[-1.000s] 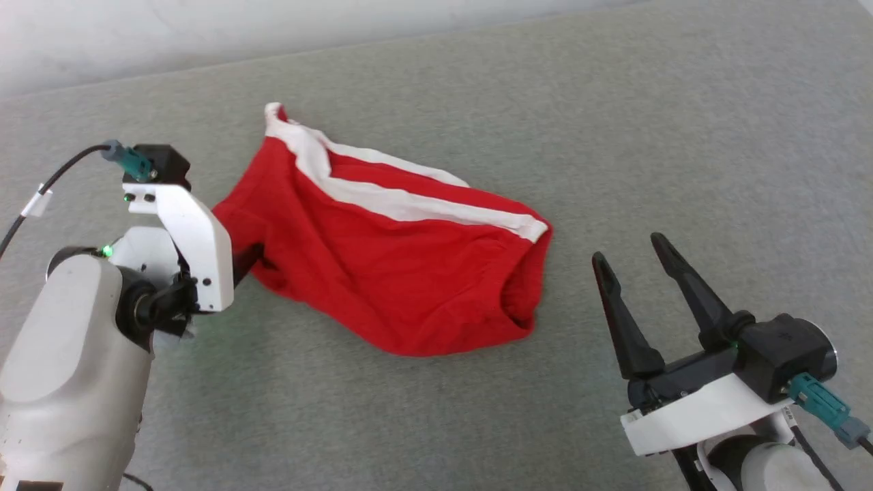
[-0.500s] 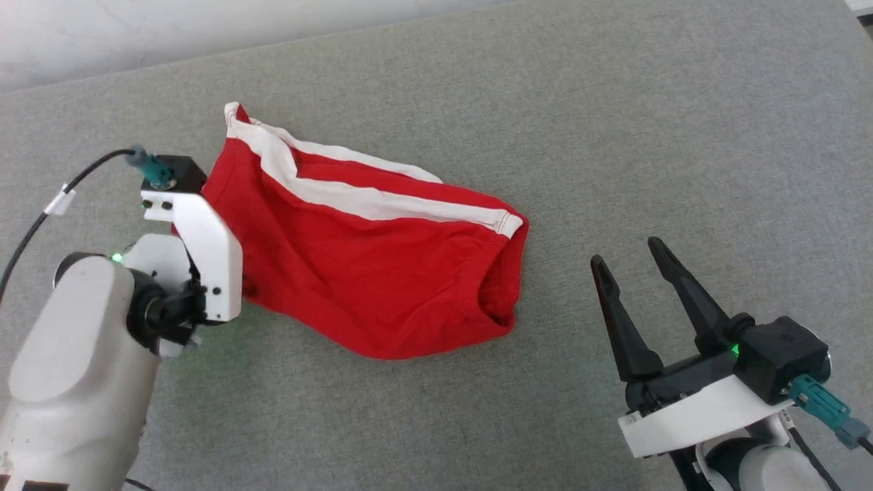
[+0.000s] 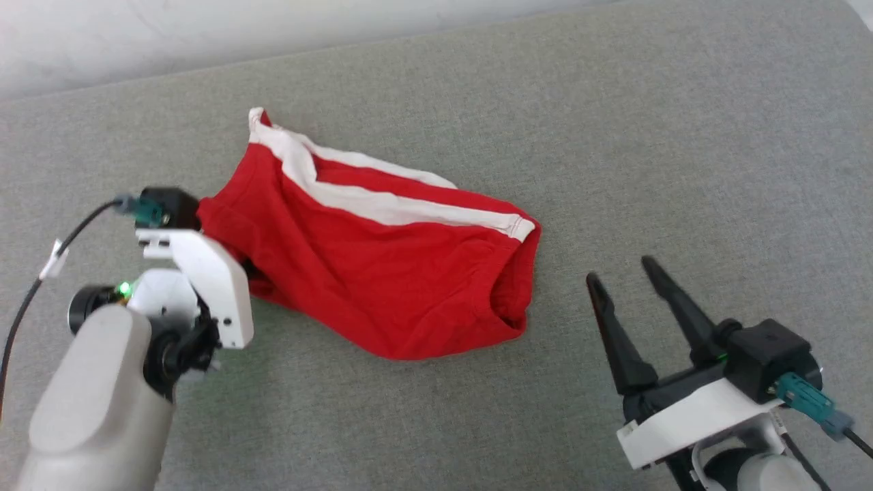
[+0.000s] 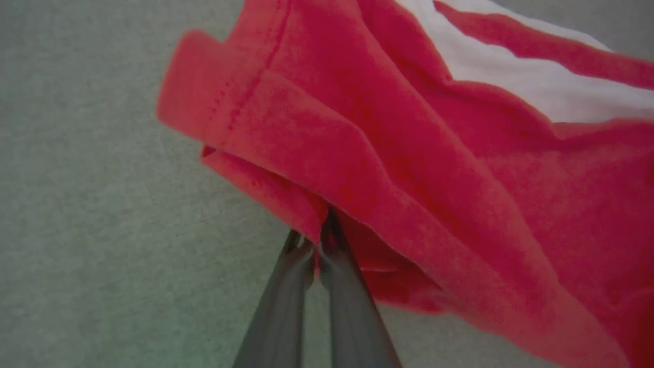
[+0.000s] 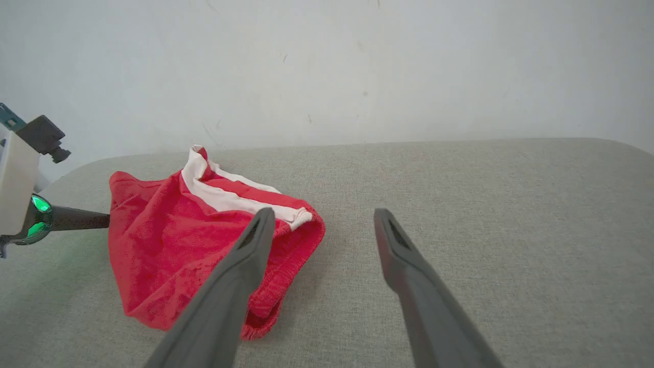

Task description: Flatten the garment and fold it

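So, head view first: the garment [image 3: 382, 273] lies crumpled on the grey worktop [image 3: 614, 136]. Its long axis runs from the white-trimmed corner at far left to the bunched opening at near right. The left tool [image 3: 250, 270] is at the garment's left edge, mostly hidden behind its own wrist bracket. The right tool [image 3: 619, 269] sits off the right end, near the cloth but not touching it, fingers spread and holding nothing. Left wrist view settles the left side: both fingers are pinched tight on a fold of the red hem, with cloth fanning up and to the right from the tips. Right wrist view: the garment is ahead and to the left of the spread fingers, not between them, and the left tool's dark finger pokes into its far side. My read is that the left end is pinned, the right end is free, and the right arm is way nearer to it. So the next grab means swinging that tool left onto the bunched end, then stretching along the long axis. Folding isn't started.
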`<state>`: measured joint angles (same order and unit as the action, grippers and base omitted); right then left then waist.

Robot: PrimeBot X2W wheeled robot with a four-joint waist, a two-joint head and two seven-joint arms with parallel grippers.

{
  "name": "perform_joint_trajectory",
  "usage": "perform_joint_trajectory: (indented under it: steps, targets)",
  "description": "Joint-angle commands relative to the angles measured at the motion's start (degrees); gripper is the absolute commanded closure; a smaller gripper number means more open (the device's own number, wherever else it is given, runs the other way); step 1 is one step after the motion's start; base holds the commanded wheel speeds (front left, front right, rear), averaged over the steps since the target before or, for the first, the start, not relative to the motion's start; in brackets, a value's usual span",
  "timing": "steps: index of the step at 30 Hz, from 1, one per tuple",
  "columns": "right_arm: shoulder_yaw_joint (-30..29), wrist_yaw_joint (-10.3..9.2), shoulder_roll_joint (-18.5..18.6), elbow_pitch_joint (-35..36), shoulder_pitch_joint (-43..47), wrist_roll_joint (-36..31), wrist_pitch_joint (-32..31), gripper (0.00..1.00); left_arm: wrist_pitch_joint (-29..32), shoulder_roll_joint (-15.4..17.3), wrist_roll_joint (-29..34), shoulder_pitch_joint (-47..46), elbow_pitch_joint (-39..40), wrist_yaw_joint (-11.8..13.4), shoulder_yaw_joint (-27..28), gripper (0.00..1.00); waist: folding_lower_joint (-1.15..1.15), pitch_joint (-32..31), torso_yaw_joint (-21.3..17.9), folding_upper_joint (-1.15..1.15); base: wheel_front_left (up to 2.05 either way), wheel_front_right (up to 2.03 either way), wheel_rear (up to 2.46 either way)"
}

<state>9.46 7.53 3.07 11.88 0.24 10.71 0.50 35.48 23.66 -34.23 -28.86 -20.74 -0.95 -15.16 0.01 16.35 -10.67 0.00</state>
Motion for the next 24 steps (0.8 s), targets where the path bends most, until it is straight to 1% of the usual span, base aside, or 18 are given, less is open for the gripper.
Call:
perform_joint_trajectory:
  steps: [1, 6, 12, 14, 15, 19, 24]
  targets:
    - [0.15, -0.04, -0.02, -0.75, 0.86, 0.87, -1.37, 0.00, -0.96, 0.34, 0.39, 2.82, 1.36, 0.85, 0.58, 1.00, -0.01, -0.61, 0.64, 0.00, 0.00, 0.00, 0.00]
    - [2.15, -0.04, 1.67, -4.23, 0.43, 3.74, -9.65, 0.00, -2.85, 0.12, 0.73, 6.26, 6.62, 1.99, 0.54, 1.00, -0.01, -0.97, 2.64, 0.00, 0.00, 0.00, 0.00]
    - [6.38, -0.04, 2.61, -10.72, -6.29, 8.43, -18.63, 0.00, -3.38, -0.72, 0.68, 6.74, 8.54, 2.40, -0.09, 1.00, -0.01, -1.01, 4.19, 0.00, 0.00, 0.00, 0.00]
    - [7.91, -0.04, 2.73, -13.40, -9.07, 9.81, -20.74, 0.00, -3.69, -1.11, 0.63, 6.41, 8.56, 2.29, -0.34, 1.00, -0.01, -0.93, 4.64, 0.00, 0.00, 0.00, 0.00]
    - [7.91, -0.04, 2.73, -13.40, -9.07, 9.81, -20.74, 0.00, -3.69, -1.11, 0.63, 6.41, 8.56, 2.29, -0.34, 1.00, -0.01, -0.93, 4.64, 0.00, 0.00, 0.00, 0.00]
    - [10.23, -0.04, 2.69, -19.86, -14.00, 12.20, -24.76, 0.00, -4.18, -1.82, 0.67, 5.45, 8.08, 2.04, -0.93, 1.00, -0.01, -0.51, 5.49, 0.00, 0.00, 0.00, 0.00]
    - [10.52, -0.04, 2.41, -29.06, -18.76, 11.79, -28.45, 0.00, -4.89, -2.86, 0.76, 3.86, 6.88, 1.26, -1.99, 1.00, -0.01, 0.24, 6.76, 0.00, 0.00, 0.00, 0.00]
